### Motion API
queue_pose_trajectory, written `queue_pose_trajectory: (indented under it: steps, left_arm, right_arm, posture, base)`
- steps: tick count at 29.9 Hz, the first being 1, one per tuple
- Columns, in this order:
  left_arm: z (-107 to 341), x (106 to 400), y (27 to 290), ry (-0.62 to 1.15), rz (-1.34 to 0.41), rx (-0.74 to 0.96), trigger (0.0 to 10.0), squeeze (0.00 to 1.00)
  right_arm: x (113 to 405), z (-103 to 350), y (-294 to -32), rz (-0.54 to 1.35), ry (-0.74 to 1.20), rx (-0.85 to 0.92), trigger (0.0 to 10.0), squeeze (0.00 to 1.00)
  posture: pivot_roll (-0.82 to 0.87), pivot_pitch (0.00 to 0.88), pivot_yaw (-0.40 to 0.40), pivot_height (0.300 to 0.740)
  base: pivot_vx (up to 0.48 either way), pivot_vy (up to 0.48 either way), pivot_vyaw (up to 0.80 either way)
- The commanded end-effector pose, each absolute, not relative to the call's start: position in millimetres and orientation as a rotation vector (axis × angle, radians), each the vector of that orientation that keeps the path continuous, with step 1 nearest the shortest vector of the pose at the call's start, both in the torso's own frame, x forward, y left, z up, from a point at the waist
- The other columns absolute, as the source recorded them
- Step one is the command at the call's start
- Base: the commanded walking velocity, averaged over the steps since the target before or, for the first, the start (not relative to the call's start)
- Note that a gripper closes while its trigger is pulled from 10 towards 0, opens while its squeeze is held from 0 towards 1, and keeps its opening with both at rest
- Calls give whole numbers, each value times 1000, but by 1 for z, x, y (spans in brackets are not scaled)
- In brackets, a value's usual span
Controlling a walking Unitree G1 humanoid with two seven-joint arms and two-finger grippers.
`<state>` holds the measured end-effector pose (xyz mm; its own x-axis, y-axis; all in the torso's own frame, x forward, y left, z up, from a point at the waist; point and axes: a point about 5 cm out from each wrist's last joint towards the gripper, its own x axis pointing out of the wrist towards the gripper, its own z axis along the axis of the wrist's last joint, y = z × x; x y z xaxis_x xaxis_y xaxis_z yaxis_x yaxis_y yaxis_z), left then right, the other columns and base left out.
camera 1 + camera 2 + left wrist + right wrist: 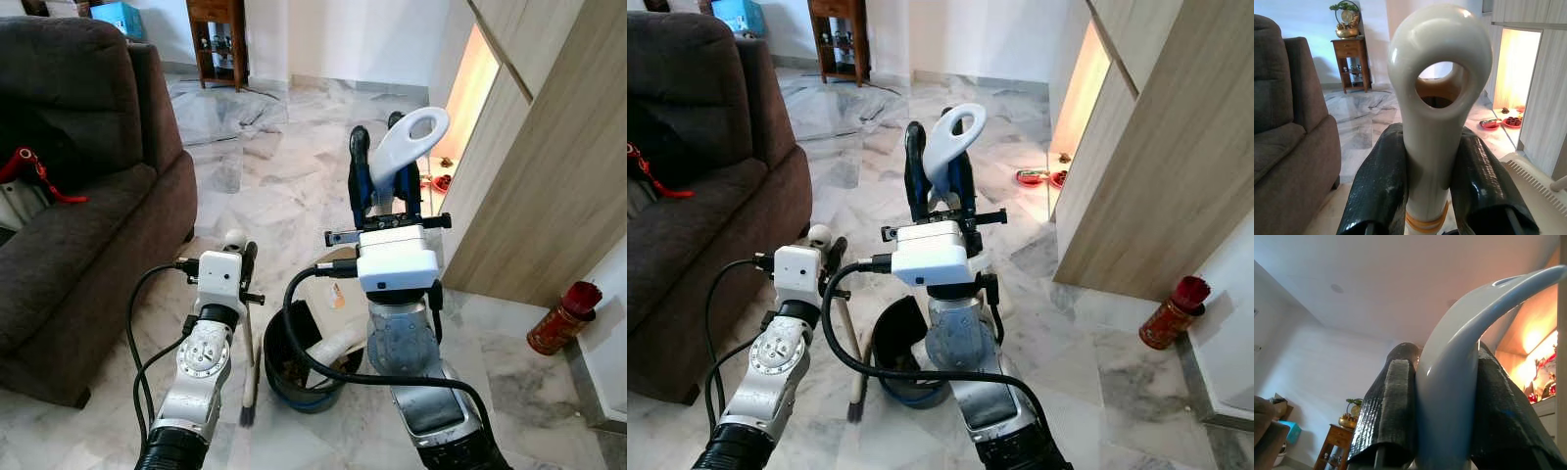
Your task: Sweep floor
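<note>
Beside the sofa, our left gripper pinches the broom; our right gripper clamps the dustpan handle above the dustpan.

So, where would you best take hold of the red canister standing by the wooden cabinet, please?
The red canister: grip its round body mid-height, coming from the open floor side, since it stands upright with the wall close behind.

Daylight even and bright across the marble floor, with soft sheen. Warm orange glow spills from the lit cabinet recess. Sofa reads dark. Head views sharp; wrist views slightly soft up close.
</note>
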<state>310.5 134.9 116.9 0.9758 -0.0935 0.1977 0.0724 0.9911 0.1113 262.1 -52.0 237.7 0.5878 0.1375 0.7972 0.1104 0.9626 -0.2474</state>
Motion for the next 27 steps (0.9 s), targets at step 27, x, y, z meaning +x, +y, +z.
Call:
queue_pose_trajectory:
  steps: [27]
  left_arm:
    - [130,311,129,-275,-125,115,10000,0]
  right_arm:
    - [290,235,-141,-213,-892,-575,10000,0]
  posture:
    - [23,0,-32,740]
  base:
    - [0,0,0]
